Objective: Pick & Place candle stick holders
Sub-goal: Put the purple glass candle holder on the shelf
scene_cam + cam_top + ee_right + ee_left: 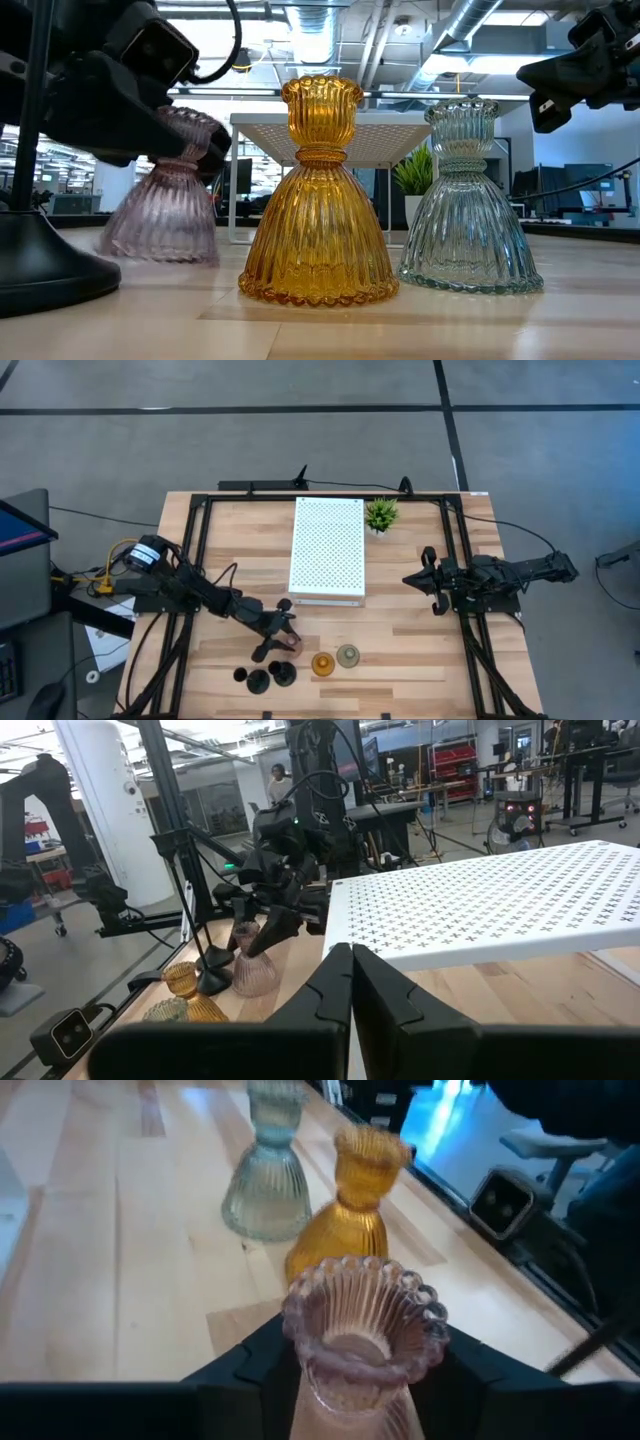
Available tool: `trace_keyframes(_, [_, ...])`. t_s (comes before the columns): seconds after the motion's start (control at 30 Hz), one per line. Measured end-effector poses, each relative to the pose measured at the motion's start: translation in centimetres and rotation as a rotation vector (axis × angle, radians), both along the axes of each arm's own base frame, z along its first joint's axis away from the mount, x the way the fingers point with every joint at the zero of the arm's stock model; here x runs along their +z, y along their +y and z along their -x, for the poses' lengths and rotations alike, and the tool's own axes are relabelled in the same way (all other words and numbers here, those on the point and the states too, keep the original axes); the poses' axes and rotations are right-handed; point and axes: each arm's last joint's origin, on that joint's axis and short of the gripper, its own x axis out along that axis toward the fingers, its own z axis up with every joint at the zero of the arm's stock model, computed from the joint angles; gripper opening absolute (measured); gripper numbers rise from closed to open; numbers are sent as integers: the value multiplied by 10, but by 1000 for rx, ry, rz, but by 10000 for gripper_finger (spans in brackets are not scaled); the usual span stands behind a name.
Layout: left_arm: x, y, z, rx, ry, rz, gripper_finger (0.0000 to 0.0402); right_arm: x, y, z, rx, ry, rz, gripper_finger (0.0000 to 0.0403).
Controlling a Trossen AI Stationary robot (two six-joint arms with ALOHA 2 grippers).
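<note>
A pink ribbed glass holder stands upright between the fingers of my left gripper, near the table's front; it also shows in the high view and the low view. An amber holder and a pale grey-green holder stand on their bases to its right. Two black holders stand on round bases nearer the front edge. My right gripper hangs shut and empty over the table's right side. My left gripper pinches the pink holder's narrow neck, just below its beaded cup, with one finger on each side. The fingers come from the table's left, slanting down. The holder is upright; whether its base rests on the table, I cannot tell.
A white perforated board lies across the middle of the table, with a small green potted plant at its far right corner. The small black round shape at the left is the raised cup of the left black holder. Bare wood lies between the board and the holders.
</note>
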Motion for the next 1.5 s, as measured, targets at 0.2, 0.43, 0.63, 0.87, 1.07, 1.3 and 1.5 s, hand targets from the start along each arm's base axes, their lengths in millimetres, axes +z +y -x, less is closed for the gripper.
trace_keyframes(0.2, [2, 1, 3, 4, 35, 6, 140, 0, 0, 0, 0, 0, 0, 0])
trace_keyframes(0.43, [16, 7, 13, 58, 87, -19, 147, 0, 0, 0, 0, 1, 1, 0])
trace_keyframes(0.63, [39, 16, 29, 128, 82, -35, 139, 0, 0, 0, 0, 0, 0, 0])
trace_keyframes(0.87, [69, 27, 50, 169, -4, -2, 144, 0, 0, 0, 0, 1, 1, 0])
trace_keyframes(1.07, [87, 33, 64, 186, -78, 35, 139, 0, 0, 0, 0, 0, 1, 0])
trace_keyframes(1.3, [112, 39, 68, 290, -119, 49, 140, 0, 0, 0, -1, 0, 1, 0])
trace_keyframes(1.5, [150, 53, 59, 397, -112, 23, 140, 0, 0, 0, -1, 0, 1, 0])
